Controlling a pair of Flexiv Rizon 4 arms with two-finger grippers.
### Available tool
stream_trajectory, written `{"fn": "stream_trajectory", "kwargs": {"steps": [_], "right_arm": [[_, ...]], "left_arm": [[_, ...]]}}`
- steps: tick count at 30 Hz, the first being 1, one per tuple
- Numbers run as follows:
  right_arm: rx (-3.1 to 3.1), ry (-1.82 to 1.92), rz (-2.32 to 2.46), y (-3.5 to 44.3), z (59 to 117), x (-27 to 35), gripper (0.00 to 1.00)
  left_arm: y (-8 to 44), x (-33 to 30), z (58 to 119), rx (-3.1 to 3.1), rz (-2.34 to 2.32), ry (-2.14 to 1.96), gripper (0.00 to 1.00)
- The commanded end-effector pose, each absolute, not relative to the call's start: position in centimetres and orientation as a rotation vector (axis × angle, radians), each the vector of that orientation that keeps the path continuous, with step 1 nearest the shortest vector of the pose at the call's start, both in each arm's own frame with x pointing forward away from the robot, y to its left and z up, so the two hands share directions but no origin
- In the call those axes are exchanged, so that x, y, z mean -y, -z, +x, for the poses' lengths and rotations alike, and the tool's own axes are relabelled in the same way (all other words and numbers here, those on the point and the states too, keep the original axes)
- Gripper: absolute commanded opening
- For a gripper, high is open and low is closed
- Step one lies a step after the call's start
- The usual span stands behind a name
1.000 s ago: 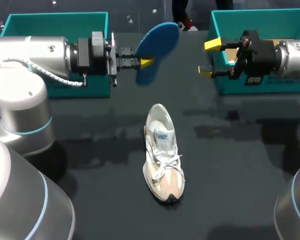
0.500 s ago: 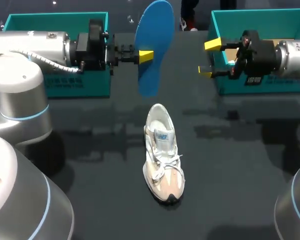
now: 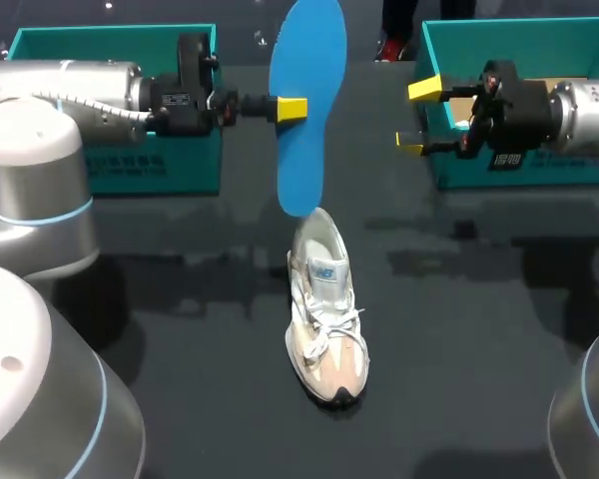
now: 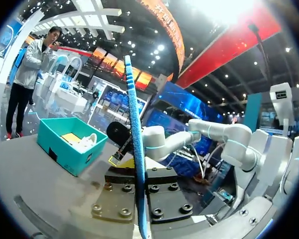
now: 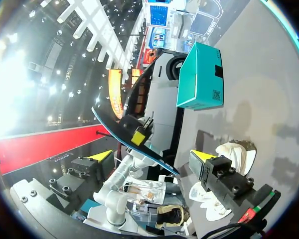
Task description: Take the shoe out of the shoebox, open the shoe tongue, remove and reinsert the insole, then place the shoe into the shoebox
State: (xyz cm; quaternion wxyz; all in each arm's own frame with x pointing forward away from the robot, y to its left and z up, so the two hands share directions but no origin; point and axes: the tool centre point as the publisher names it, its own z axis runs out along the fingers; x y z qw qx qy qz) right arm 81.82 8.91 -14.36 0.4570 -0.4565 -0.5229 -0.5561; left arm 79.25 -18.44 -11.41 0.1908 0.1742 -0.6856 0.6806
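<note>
Over at the far left a teal cardboard shoebox (image 3: 110, 40) stands on the dark grey table (image 3: 180, 299), with my left arm reaching across its front. The left gripper (image 3: 292, 107) is clamped on a flat blue foam insole (image 3: 309, 60), gripping it by one long edge near its middle. In the left wrist view the insole (image 4: 134, 124) shows edge-on, pinched between the fingers and rising straight ahead of them. From the head camera its rounded lower end overlaps the heel of a white and beige lace-up sneaker (image 3: 324, 309); I cannot tell whether the two touch. The sneaker stands on its sole in the middle of the table, outside both boxes, with its toe toward me and its white laces loose. Further right, the right gripper (image 3: 419, 118) hangs with its yellow fingers spread wide and nothing between them. It sits just beside the near corner of a second teal cardboard shoebox (image 3: 539, 170), which has pale packing inside.
</note>
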Motion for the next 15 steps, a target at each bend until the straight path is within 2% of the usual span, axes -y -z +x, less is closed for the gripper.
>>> {"fn": "stream_trajectory", "kwargs": {"steps": [1,9,15], "right_arm": [[1.29,1.37,-1.126,14.4,81.8,-9.0,1.0],[1.29,1.37,-1.126,14.4,81.8,-9.0,1.0],[1.29,1.37,-1.126,14.4,81.8,-9.0,1.0]], "left_arm": [[11.4,18.4,79.3,1.695,0.719,-1.706,0.0],[11.4,18.4,79.3,1.695,0.719,-1.706,0.0],[13.7,19.3,77.7,1.604,0.891,-1.577,0.0]]}}
